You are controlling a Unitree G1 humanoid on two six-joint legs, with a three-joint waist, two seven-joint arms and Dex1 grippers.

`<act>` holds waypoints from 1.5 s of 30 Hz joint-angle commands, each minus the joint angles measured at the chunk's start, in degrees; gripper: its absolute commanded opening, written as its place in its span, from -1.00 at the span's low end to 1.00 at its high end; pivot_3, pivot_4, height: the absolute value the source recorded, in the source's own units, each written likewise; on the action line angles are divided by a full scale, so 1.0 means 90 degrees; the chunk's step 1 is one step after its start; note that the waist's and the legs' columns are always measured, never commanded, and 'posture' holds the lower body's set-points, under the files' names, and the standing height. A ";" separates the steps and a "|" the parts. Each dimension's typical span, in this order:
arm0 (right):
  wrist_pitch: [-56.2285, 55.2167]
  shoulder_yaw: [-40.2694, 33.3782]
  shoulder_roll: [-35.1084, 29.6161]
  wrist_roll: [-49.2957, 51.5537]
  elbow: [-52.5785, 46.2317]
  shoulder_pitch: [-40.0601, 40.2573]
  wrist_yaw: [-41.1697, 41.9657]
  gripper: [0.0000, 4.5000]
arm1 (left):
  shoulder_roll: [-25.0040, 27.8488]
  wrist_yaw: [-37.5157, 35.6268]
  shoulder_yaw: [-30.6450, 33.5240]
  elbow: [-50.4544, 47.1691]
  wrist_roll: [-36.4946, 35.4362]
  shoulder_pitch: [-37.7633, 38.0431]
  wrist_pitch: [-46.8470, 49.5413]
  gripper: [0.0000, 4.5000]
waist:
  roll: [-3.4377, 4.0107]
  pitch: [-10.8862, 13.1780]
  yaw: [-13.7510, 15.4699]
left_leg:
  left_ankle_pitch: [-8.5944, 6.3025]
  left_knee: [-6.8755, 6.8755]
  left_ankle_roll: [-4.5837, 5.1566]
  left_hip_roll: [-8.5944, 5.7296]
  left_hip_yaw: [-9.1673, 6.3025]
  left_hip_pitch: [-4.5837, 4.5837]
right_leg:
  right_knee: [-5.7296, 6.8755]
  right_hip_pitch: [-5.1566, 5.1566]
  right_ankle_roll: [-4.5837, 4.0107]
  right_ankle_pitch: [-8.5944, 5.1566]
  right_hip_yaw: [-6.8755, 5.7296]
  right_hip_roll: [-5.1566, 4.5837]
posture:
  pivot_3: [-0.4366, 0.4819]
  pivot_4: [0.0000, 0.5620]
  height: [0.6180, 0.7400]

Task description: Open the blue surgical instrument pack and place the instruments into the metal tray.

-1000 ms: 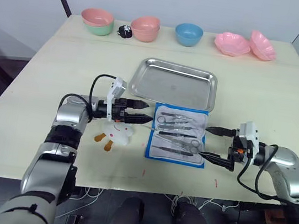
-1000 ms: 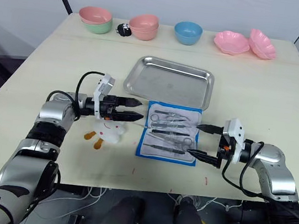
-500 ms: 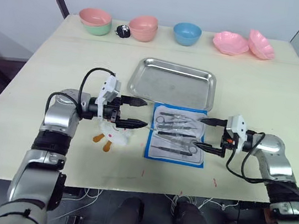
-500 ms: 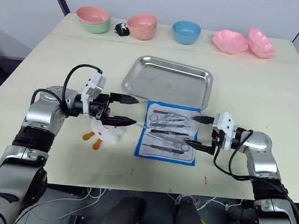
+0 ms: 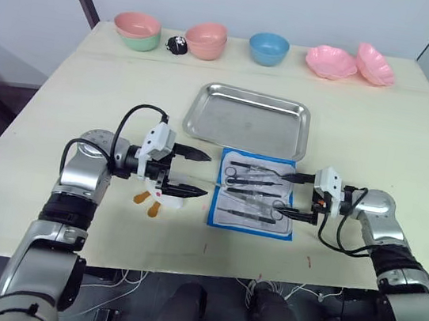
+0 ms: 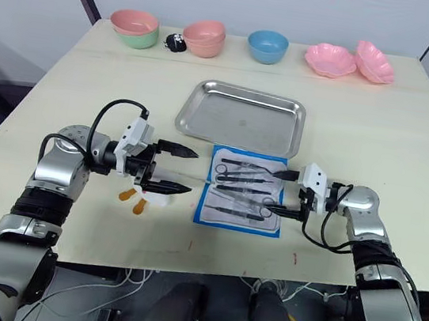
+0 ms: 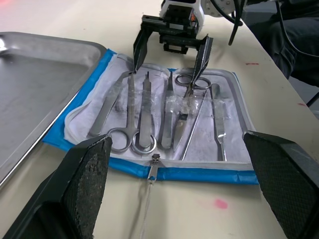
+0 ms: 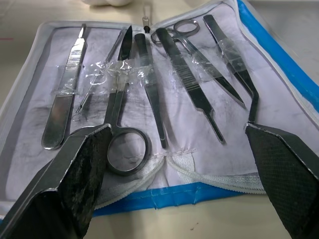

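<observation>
Left eye view: the worktop (image 5: 34,135) has everything spread out, bowls lined up along the far edge, the task stuff nearer the middle and front.
Pack: the blue surgical instrument pack (image 5: 255,193) is lying flat and unzipped, whitish inside facing up, roughly mid-worktop toward the front edge. Its far edge sits just beside the near rim of the tray, maybe touching, can't really tell.
Instruments: the instruments (image 8: 149,74) are all in the pack, side by side, some with clear film over them. You can make out ring-handled scissors, forceps and tweezers.
Tray: the metal tray (image 5: 250,120) is just beyond the pack, toward the far edge, nothing in it.
Left gripper: the left gripper (image 5: 195,174) is spread wide, holding nothing, hovering low just off the pack's left side and pointing at it.
Right gripper: the right gripper (image 5: 290,194) is also spread apart and not grasping anything; its two fingertips are at the pack's right edge, over the border. In the left wrist view they look like they're right down at the instruments, contact unclear.
Toy: a small white toy (image 5: 167,193) with orange bits lies under the left gripper.
Bowls: pink on green (image 5: 138,29), a pink stack (image 5: 208,40), the blue bowl (image 5: 268,48), two pink flower-shaped dishes (image 5: 352,64), plus a little black thing (image 5: 177,43) between the first two.
</observation>
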 commanded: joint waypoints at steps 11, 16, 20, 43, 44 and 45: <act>0.0893 0.0470 0.0031 -0.0601 0.0334 0.0087 -0.0065 0.98 | -0.0157 0.0078 0.0000 0.0347 0.0001 -0.0163 -0.0495 1.00 | -0.0011 -0.0012 0.0001 | 0.0000 -0.0005 0.0000 0.0003 -0.0003 0.0017 | 0.0000 0.0013 -0.0001 0.0000 0.0004 0.0002 | -0.05 -0.47 1.00; 0.1268 0.0540 0.0022 -0.0591 0.0252 0.0132 0.0035 0.98 | -0.0271 0.0080 0.0003 0.0725 0.0027 -0.0346 -0.0799 1.00 | -0.0012 -0.0015 -0.0001 | 0.0000 -0.0005 0.0000 0.0003 -0.0003 0.0018 | 0.0001 0.0013 -0.0001 0.0000 0.0004 0.0004 | -0.05 -0.47 1.00; 0.1550 0.0557 0.0012 -0.0578 0.0101 0.0172 0.0070 0.98 | -0.0298 0.0053 -0.0041 0.1041 0.0123 -0.0480 -0.1006 1.00 | -0.0014 -0.0017 -0.0005 | 0.0000 -0.0006 0.0000 0.0002 -0.0004 0.0018 | 0.0001 0.0013 -0.0001 0.0000 0.0004 0.0006 | -0.05 -0.47 1.00; 0.1221 0.0488 0.0083 -0.0645 0.0130 0.0223 -0.0167 1.00 | -0.1262 0.0126 -0.0524 0.4532 0.1370 -0.2613 -0.2646 0.26 | -0.0034 -0.0034 -0.0016 | 0.0000 -0.0005 0.0000 -0.0008 0.0014 0.0016 | 0.0000 0.0014 -0.0001 0.0000 0.0000 0.0013 | -0.05 -0.47 1.00; 0.1218 0.0488 0.0086 -0.0642 0.0123 0.0228 -0.0169 1.00 | -0.1294 0.0153 -0.0561 0.4658 0.1460 -0.2695 -0.2700 0.26 | -0.0034 -0.0034 -0.0016 | 0.0000 -0.0005 0.0000 -0.0008 0.0016 0.0017 | 0.0001 0.0015 -0.0001 0.0000 0.0001 0.0013 | -0.05 -0.47 1.00; 0.1219 0.0487 0.0091 -0.0637 0.0109 0.0233 -0.0173 1.00 | -0.1315 0.0170 -0.0609 0.4769 0.1558 -0.2768 -0.2741 0.26 | -0.0034 -0.0034 -0.0020 | 0.0000 -0.0005 0.0001 -0.0008 0.0017 0.0017 | 0.0001 0.0015 -0.0001 0.0000 0.0001 0.0013 | -0.05 -0.47 1.00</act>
